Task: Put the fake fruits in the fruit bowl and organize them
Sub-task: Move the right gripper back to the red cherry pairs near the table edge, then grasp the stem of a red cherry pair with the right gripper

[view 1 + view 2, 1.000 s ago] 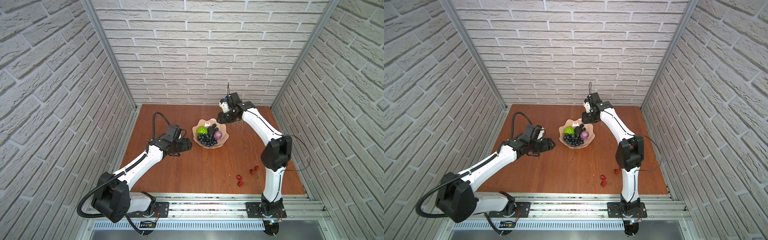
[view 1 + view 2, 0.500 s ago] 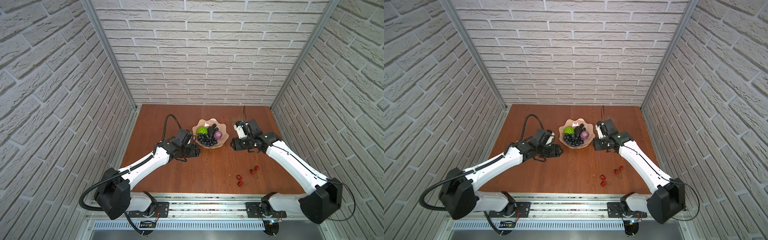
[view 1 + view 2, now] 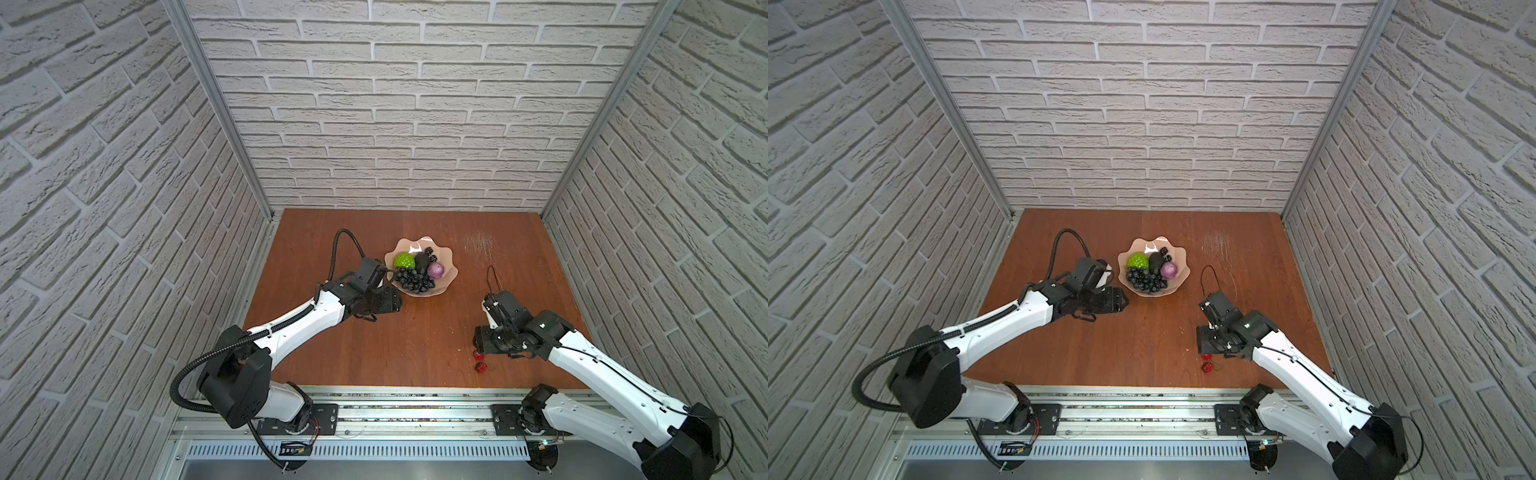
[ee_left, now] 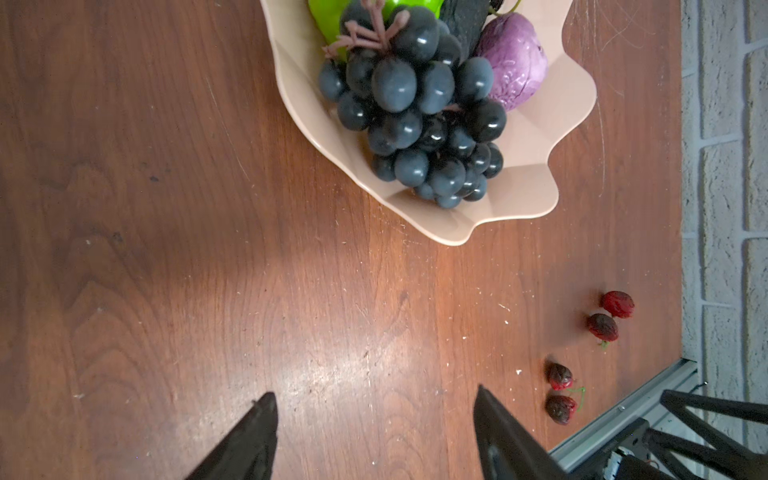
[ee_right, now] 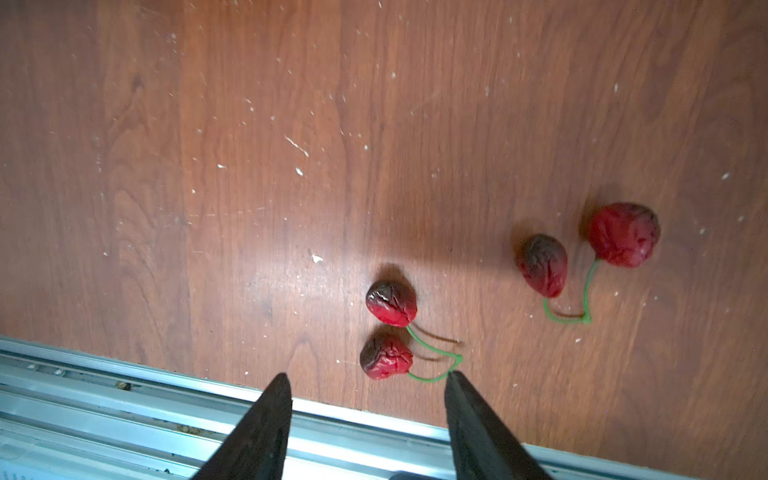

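Hovering right gripper [image 5: 368,375], jaws apart, empty, above cherries [image 5: 390,304] | right wrist: four cherries; a top view: two cherries [image 3: 481,367] | left gripper [image 4: 375,392] wide, empty, near-left of fruit bowl [image 4: 523,208]

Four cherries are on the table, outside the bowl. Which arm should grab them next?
Right. The right gripper hangs open with the nearest cherries just ahead of its fingertips. The left gripper sits open beside the fruit bowl, farther from them.
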Available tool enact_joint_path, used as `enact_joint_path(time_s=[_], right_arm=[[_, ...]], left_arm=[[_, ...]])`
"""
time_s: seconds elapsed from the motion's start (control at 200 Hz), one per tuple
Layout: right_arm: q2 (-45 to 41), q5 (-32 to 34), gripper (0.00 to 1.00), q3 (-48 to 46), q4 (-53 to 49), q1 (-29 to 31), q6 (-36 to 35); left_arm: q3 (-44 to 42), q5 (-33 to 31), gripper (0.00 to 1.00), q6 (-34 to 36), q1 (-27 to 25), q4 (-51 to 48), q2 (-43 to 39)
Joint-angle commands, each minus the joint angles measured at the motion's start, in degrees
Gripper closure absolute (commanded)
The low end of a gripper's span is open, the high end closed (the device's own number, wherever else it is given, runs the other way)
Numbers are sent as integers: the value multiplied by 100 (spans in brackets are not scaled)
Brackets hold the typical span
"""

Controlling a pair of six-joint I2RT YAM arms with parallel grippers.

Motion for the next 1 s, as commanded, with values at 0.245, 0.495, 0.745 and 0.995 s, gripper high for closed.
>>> enact_joint_path(time_s=[0.245,0.495,0.745,0.995], right_arm=[[-406,-911,30,-722,161,-676,921],[-938,-1307,28,-1192,-42,-1388,1376],[-1186,-2031,30,-1953,581,-1985,1904],[-1348,-2227,32,-2078,513,-2498,1674]], left_arm=[[308,-326,26,173,-135,417,147],[-11,-214,26,202,-129,889,-114],[-38,-139,26,254,-108,901,-248],[-35,-164,26,221,-102,868,-321]])
